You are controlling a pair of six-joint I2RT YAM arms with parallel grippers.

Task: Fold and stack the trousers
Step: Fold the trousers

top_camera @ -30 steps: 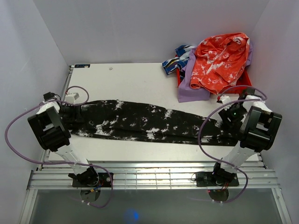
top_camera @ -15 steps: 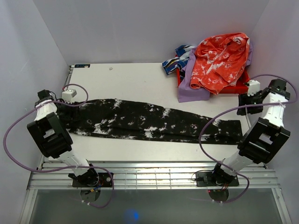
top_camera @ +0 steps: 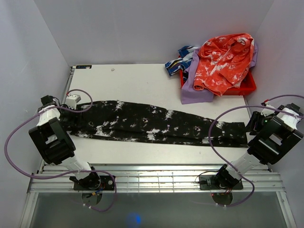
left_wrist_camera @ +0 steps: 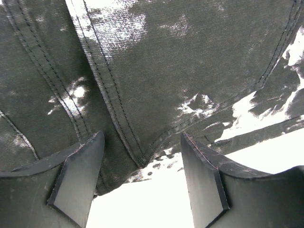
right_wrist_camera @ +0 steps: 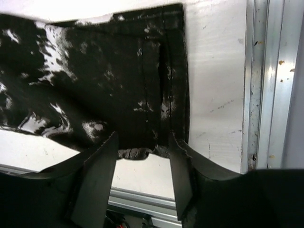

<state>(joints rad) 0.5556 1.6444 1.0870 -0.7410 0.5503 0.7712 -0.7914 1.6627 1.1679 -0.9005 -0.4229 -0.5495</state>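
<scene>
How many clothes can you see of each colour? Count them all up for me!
Black trousers with white splotches: 1
Orange-red garment: 1
Blue patterned cloth: 1
Purple cloth: 1
Total: 4

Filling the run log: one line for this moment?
trousers: flat, full length across table | left jaws: open, over left end | right jaws: closing, at right end | other clothes: heaped far right corner

The trousers (top_camera: 152,124) stretch across the table (top_camera: 133,83): one end lies under the left end effector (left_wrist_camera: 141,137), the other at the tips of the right end effector (right_wrist_camera: 142,137); a crate of clothes (top_camera: 249,86) sits well beyond it.
</scene>
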